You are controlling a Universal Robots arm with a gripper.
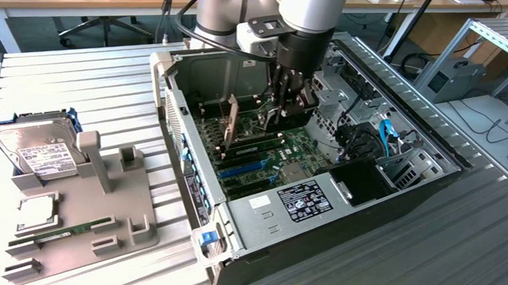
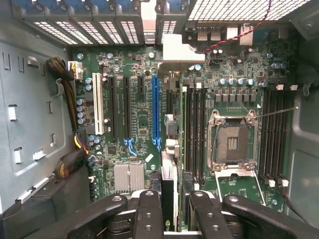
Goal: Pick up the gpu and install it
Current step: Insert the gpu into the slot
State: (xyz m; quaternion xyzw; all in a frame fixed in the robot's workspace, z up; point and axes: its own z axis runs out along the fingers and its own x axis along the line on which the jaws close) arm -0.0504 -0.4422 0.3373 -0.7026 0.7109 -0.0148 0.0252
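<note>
The gpu (image 1: 246,122) stands on edge inside the open computer case (image 1: 184,197), low over the green motherboard (image 1: 271,152). Its metal end bracket (image 1: 231,124) points toward the case's rear wall. My gripper (image 1: 280,115) reaches down into the case from above and is shut on the card's upper edge. In the wrist view the gpu (image 2: 169,186) appears as a thin edge-on strip between my two black fingers (image 2: 149,214). It runs alongside the long blue slot (image 2: 155,109) to its pale bracket (image 2: 180,52). Whether the card sits in a slot I cannot tell.
At the exterior view's left, a grey holder tray (image 1: 81,250) carries a hard drive (image 1: 38,151), a processor chip (image 1: 36,210) and a RAM stick (image 1: 61,232). Inside the case are the CPU socket (image 2: 232,142), the power supply (image 1: 307,201), drive cages (image 1: 405,170) and cable bundles (image 2: 67,89).
</note>
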